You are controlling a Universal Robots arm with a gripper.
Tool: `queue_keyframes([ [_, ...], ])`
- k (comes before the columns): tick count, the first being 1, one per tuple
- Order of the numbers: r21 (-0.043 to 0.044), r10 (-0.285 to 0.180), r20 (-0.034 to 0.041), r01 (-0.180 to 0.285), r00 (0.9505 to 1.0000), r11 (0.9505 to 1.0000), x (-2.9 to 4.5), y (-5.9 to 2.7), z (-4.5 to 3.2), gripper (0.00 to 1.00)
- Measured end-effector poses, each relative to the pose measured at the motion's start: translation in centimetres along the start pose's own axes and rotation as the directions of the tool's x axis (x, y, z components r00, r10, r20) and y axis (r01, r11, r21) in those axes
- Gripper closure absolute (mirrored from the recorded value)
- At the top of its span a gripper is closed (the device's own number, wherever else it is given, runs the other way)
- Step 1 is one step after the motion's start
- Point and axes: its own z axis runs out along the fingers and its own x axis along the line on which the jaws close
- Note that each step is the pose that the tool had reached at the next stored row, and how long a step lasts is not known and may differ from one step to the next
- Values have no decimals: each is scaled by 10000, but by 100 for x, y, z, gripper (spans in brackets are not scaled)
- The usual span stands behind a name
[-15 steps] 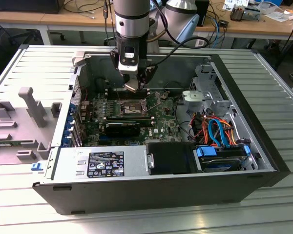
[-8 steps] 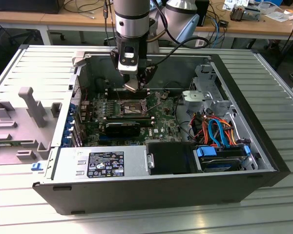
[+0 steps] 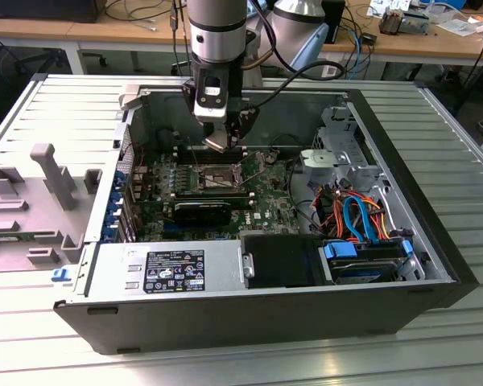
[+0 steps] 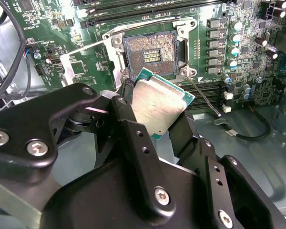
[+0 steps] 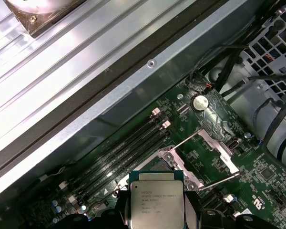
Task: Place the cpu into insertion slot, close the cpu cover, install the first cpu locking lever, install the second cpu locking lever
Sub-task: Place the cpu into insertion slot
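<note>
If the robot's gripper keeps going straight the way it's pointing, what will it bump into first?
Probably the insertion slot, lying open. The gripper holds the cpu, so the chip would touch first. Depth is hard to judge, so it might meet the slot's metal rim instead.

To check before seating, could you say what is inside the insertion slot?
The insertion slot shows bare contacts with gold parts at centre, no chip. The cpu in the tool covers one edge.
</note>
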Motion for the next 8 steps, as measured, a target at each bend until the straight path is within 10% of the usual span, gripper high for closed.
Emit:
queue_keyframes([
  [8, -2, 90, 8, -90, 10000, 10000, 0, 0, 0, 45],
])
